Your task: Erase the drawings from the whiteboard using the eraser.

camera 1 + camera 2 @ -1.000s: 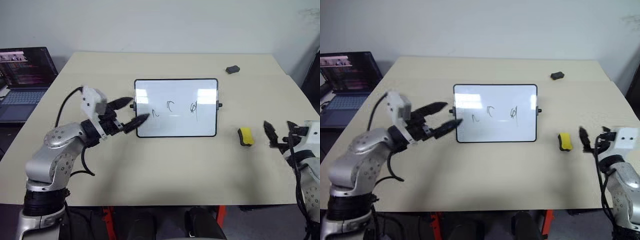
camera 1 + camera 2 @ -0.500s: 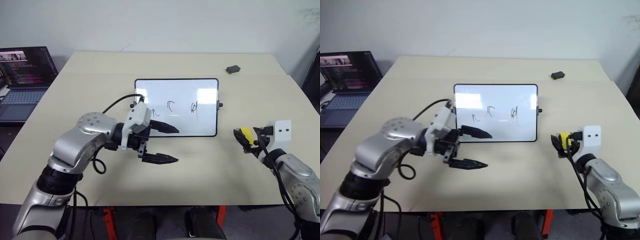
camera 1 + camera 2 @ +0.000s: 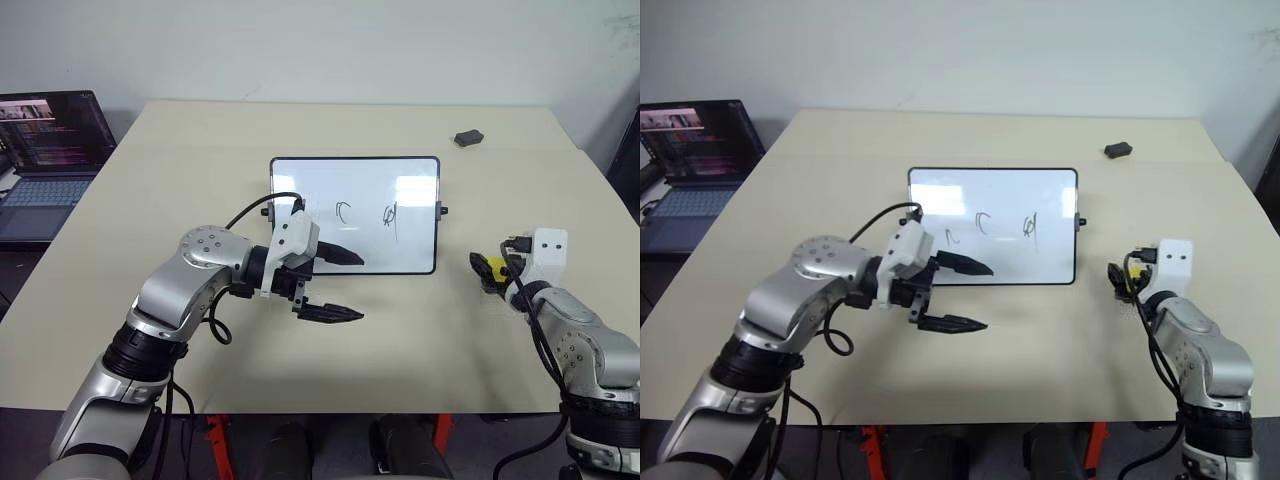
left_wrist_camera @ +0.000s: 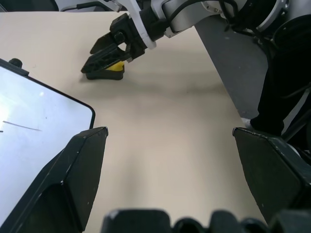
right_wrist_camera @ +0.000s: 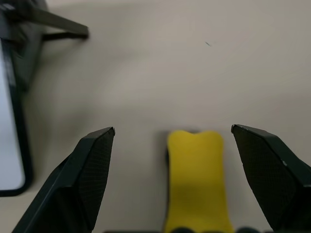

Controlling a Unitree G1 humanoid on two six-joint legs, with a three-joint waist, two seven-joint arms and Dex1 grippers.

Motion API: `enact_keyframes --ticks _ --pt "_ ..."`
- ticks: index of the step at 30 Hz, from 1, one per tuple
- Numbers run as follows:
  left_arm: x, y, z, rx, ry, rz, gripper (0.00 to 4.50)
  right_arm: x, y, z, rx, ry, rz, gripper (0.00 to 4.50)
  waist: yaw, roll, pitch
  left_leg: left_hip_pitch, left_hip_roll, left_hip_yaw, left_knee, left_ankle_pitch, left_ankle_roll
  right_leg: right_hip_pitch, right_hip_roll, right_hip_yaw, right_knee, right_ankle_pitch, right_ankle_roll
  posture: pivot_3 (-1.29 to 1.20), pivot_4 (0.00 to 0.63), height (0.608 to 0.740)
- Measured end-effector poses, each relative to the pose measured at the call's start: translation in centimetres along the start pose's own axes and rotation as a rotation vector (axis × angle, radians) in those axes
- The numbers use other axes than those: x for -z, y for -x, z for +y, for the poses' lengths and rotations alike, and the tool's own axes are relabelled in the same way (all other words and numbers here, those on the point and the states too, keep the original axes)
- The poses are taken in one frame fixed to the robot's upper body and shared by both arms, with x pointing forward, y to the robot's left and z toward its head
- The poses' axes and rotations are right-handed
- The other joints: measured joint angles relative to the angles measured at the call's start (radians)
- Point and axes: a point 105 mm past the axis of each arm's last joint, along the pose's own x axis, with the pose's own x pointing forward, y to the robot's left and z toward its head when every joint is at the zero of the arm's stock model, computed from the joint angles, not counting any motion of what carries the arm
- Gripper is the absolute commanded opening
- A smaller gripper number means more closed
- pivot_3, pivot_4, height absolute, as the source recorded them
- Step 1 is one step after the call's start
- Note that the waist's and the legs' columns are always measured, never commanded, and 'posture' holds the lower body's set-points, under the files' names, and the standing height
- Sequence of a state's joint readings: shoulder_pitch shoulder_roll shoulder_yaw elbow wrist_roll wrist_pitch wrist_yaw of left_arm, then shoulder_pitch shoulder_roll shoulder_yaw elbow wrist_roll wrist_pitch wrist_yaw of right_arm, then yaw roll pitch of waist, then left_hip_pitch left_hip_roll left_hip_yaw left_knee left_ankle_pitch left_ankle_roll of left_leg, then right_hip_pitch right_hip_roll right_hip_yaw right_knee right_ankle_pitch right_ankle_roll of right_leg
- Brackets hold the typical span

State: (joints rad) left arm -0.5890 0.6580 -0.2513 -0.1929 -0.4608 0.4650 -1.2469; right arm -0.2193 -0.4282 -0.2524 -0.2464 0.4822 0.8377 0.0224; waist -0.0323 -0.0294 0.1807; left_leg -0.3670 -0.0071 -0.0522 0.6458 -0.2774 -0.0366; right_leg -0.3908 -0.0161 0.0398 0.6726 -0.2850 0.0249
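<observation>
1. While a laptop glows at the far left edge, the left gripper hangs over the table with its fingers spread wide and empty, one tip over the middle of the whiteboard's near edge.
2. On the whiteboard, the drawings sit untouched in a row: three small dark scribbles.
3. To the right of the board, the eraser lies flat on the table between the open, unclosed fingers of the right gripper.
4. Risk, as judged: a fingertip could nudge the eraser aside before closing; the left fingers could catch the board's frame and shift it.
5. No containers are present; a small dark lump sits far back.
</observation>
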Motion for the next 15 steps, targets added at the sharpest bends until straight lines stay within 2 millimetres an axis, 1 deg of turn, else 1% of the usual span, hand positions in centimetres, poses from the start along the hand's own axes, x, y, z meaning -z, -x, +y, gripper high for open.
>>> enact_keyframes --ticks 9,15 --pt "0.1 -0.3 0.0 -0.015 0.005 -0.021 4.50 0.6 -0.2 -0.2 0.000 0.024 0.024 4.18 0.000 0.000 0.000 0.000 0.000 0.000 0.000 0.000 0.000 0.000 0.000 0.000 0.001 0.000 0.000 0.00 0.150 0.740" --pt "0.1 -0.3 0.0 -0.015 0.002 -0.022 4.50 1.8 -0.7 -0.6 0.011 0.028 0.066 4.18 0.000 0.000 0.000 0.000 0.000 0.000 0.000 0.000 0.000 0.000 0.000 0.000 0.001 0.000 0.000 0.00 0.150 0.740"
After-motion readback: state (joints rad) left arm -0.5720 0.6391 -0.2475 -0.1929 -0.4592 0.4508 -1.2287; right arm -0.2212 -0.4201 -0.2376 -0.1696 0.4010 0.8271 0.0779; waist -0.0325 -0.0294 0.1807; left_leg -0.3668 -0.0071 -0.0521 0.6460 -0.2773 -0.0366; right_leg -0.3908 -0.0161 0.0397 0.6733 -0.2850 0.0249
